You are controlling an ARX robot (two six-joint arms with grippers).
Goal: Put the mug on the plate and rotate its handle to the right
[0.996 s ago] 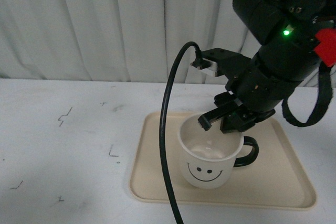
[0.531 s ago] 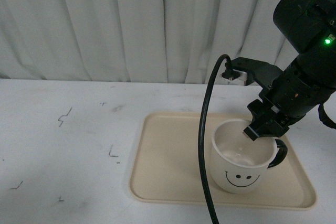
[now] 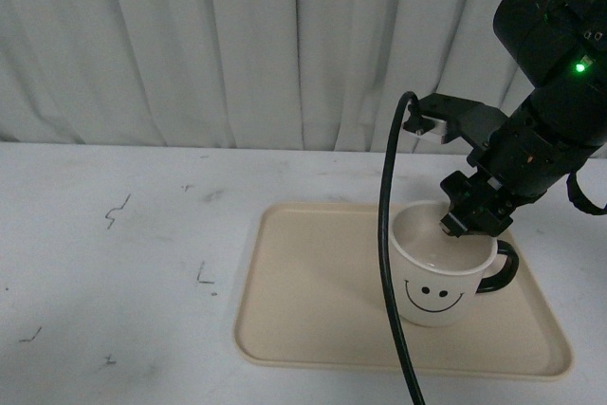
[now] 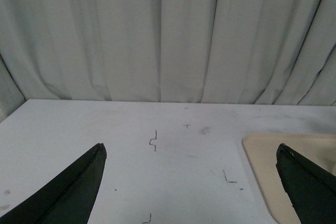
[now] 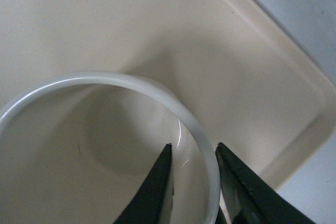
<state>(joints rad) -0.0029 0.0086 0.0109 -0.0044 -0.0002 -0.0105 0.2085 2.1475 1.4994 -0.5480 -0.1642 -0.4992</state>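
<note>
The mug (image 3: 439, 267) stands upright in the lower right of the front view, on the right half of the plate (image 3: 313, 329). Its smiley face is turned toward the camera and the handle (image 3: 504, 267) sticks out toward the right edge of the frame. The plate's long axis runs left to right across the picture. Its left half lies bare, while on the right only a narrow strip of plate separates the handle from the raised rim. A black cable (image 3: 391, 272) hangs down in front of the mug's left side.

The right gripper (image 3: 465, 220) comes down from the upper right onto the far right part of the mug's rim. In the right wrist view its fingers (image 5: 152, 192) straddle the mug (image 5: 105, 145) wall, one inside and one outside, opening around the rim, with the plate (image 5: 252, 66) and its rounded corner beyond.

The white table (image 3: 114, 263) spreads open across the left of the front view, with a few small dark marks. The left gripper (image 4: 194, 182) holds nothing, its fingers (image 4: 68, 192) spread wide apart at the lower corners of the left wrist view above the table (image 4: 131, 145), a corner of the plate (image 4: 262, 156) at lower right. A pale curtain (image 3: 237, 45) closes the background.
</note>
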